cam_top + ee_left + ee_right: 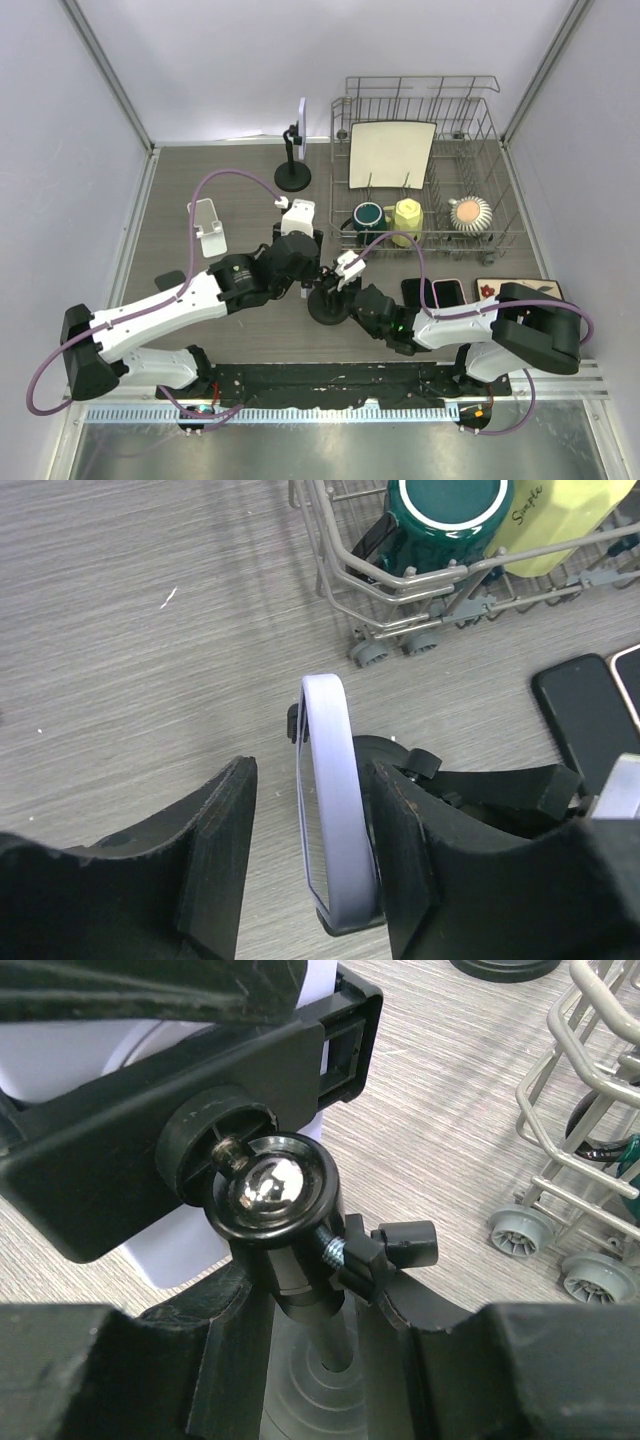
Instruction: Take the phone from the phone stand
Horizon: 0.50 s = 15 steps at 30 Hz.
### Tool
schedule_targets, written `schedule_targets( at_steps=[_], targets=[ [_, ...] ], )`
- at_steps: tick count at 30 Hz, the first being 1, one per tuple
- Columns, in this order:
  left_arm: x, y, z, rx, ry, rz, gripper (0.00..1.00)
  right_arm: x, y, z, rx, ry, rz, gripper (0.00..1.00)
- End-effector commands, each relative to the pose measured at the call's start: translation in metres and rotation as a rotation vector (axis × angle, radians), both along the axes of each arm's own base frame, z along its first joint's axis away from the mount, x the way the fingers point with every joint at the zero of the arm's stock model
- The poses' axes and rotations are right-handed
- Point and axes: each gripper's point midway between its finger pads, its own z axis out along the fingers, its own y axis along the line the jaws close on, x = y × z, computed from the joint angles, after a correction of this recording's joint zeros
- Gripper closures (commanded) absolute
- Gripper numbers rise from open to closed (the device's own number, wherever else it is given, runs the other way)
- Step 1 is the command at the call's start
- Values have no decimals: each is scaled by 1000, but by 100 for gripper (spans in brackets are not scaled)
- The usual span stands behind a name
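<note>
Between the left arm's fingers point(215, 850), which stand apart, the pale lilac slim phone point(335, 810) sits edge-on in the clamp of the black ball-jointed phone stand point(275, 1195), close against one finger with a gap to the other. Under the ball joint the right arm's fingers point(235, 1330) are clamped on the stand's post. Bare grey wood-grain bench point(120, 680) lies open on the gap side. The wheeled corner of a wire dish rack point(350, 575) is near, and a flat dark phone point(590, 720) lies on the other side.

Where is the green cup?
In the top view, the green cup sits right of centre, in the front left corner of the dish rack, right next to the yellow mug.
</note>
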Motion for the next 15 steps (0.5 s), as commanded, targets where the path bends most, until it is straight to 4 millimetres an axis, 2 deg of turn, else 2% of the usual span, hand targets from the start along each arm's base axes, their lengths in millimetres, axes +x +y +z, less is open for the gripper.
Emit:
schedule_targets(
  at_steps=[1, 4, 5, 7, 8, 11, 15],
  targets=[
    [11, -6, 22, -22, -69, 24, 51, 6, 7, 20, 55, -29, -32, 99],
    [12, -8, 17, -10, -59, 24, 60, 5, 6, 19, 53, -29, -35, 99],
    [11, -8, 16, -11, -55, 22, 68, 6, 5, 18, 52, -29, -38, 99],
    [10, -8, 16, -13, -48, 21, 78, 6, 5, 17, 51, -26, -43, 99],
    [9, -8, 15, -15, -43, 19, 86, 7, 4, 16, 49, -25, -50, 99],
    [5, -7, 15, -26, -23, 19, 100, 10, -1, 14, 54, -20, -88, 99],
    [-8, -12, 9, -46, 33, -11, 100, 14, -8, 14, 72, -12, -137, 99]
  ],
)
